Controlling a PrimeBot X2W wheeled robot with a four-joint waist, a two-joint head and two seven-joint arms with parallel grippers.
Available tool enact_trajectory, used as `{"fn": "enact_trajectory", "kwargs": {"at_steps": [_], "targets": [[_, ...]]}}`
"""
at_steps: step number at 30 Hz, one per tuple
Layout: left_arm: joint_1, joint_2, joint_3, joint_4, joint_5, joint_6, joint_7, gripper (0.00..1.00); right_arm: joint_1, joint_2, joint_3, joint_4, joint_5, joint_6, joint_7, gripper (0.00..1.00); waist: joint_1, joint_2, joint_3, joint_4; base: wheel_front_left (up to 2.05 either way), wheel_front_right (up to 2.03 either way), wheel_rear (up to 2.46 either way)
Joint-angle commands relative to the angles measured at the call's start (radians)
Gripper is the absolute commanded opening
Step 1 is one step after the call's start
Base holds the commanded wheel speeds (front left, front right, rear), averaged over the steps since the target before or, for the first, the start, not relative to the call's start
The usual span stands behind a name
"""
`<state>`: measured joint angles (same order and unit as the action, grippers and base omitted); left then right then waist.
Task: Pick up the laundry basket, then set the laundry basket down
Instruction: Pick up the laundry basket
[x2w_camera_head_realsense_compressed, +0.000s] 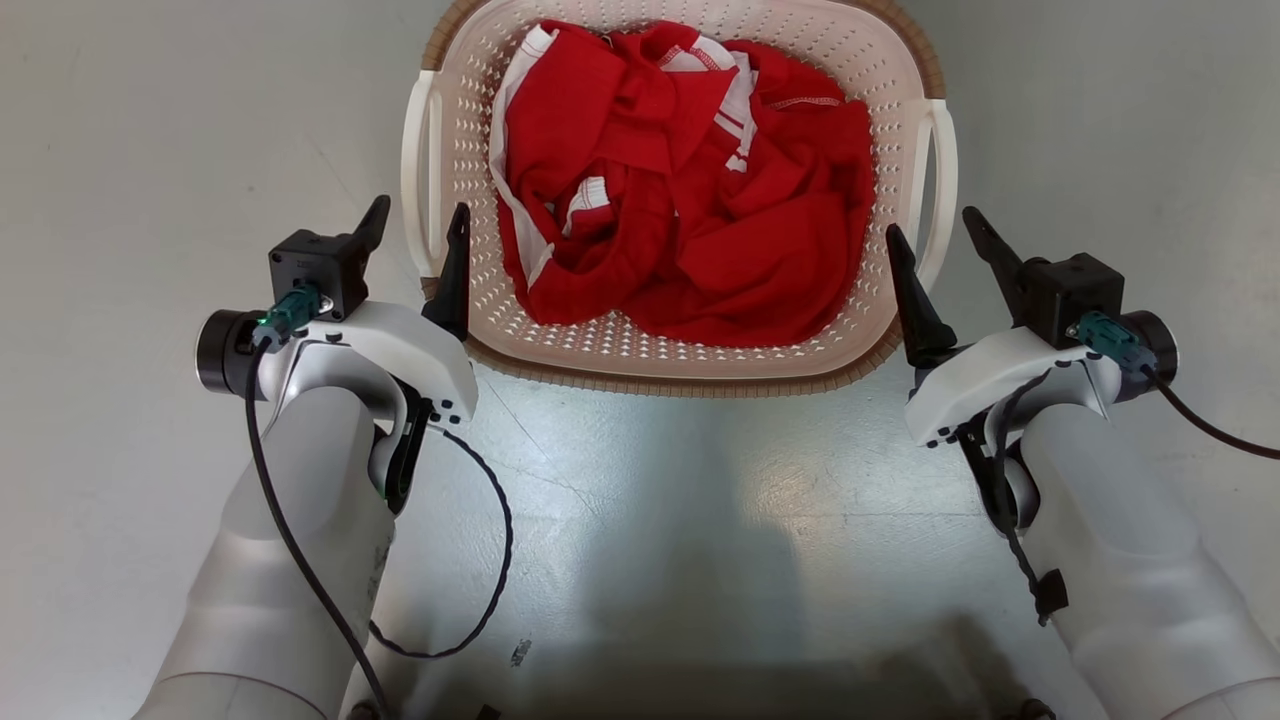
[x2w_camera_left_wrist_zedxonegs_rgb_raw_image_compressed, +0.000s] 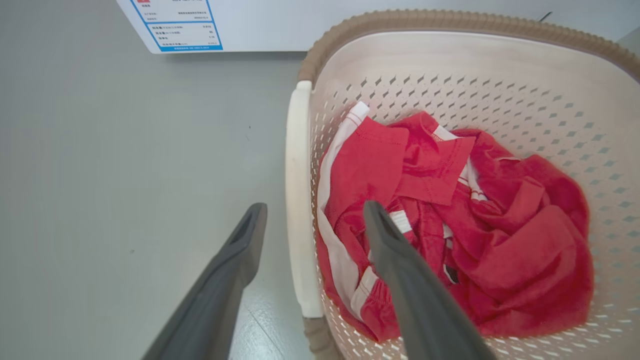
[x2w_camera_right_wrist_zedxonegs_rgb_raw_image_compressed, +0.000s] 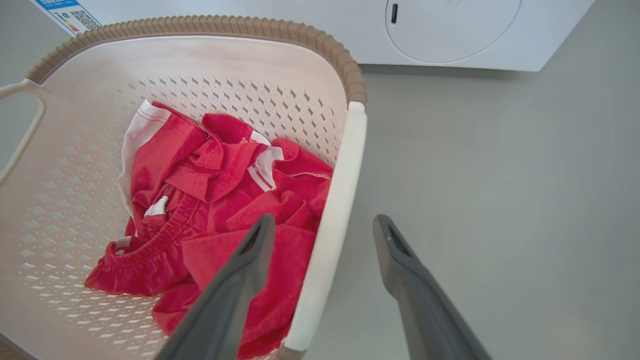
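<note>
Left gripper (x2w_camera_head_realsense_compressed: 420, 212) at the lower left of the head view, jaws spread wide and holding nothing. One dark finger sits outside the basket wall and the other inside it, with the white left handle (x2w_camera_head_realsense_compressed: 412, 180) running up the frame between them. The right gripper (x2w_camera_head_realsense_compressed: 931, 225) mirrors it at the lower right, also wide open and empty, straddling the right handle (x2w_camera_head_realsense_compressed: 945, 170).

Between the two sits the laundry basket (x2w_camera_head_realsense_compressed: 700, 385), top centre of the frame on the grey floor (x2w_camera_head_realsense_compressed: 150, 150), its brown near rim facing the robot and a heap of red clothes (x2w_camera_head_realsense_compressed: 700, 220) inside.

The coming move likely turns on this relation: each handle's long axis lines up with the fingers of its own gripper, and neither arm looks nearer than the other. A squeeze on both sides looks like the next call.

The basket's far rim is cut off at the top of the head view. Whether any finger touches a handle cannot be told, nor how low the tips sit against it. The white washing machine (x2w_camera_right_wrist_zedxonegs_rgb_raw_image_compressed: 450, 30) shows beyond the basket, cropped.
</note>
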<state>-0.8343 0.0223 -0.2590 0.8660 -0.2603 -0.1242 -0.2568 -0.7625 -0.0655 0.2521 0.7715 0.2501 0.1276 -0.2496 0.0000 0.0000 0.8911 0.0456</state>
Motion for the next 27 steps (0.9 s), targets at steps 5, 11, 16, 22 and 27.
{"fn": "enact_trajectory", "kwargs": {"at_steps": [5,11,16,22,27], "targets": [[-0.009,0.029,-0.002,0.036,-0.01,0.007,-0.005,1.0,0.013,0.015,0.052,0.007,0.049,0.003,-0.012,1.0,0.0,0.0,0.008,0.002,0.0,0.0,0.0],[-0.025,0.028,-0.016,0.061,-0.024,0.012,-0.005,1.0,0.0,0.015,0.061,0.024,0.06,0.003,-0.012,1.0,0.0,0.0,0.017,0.004,0.0,0.0,0.0],[-0.035,0.028,-0.031,0.076,-0.039,0.017,-0.005,1.0,-0.013,0.015,0.066,0.045,0.068,0.003,-0.012,1.0,0.0,0.0,0.027,0.003,0.0,0.0,0.0],[-0.042,0.028,-0.048,0.085,-0.054,0.021,-0.005,1.0,-0.024,0.015,0.078,0.06,0.084,0.003,-0.012,1.0,0.0,0.0,0.039,0.0,0.0,0.0,0.0],[-0.047,0.028,-0.061,0.089,-0.064,0.026,-0.005,1.0,-0.027,0.015,0.089,0.064,0.095,0.003,-0.012,1.0,0.0,0.0,0.046,-0.001,0.0,0.0,0.0]]}}
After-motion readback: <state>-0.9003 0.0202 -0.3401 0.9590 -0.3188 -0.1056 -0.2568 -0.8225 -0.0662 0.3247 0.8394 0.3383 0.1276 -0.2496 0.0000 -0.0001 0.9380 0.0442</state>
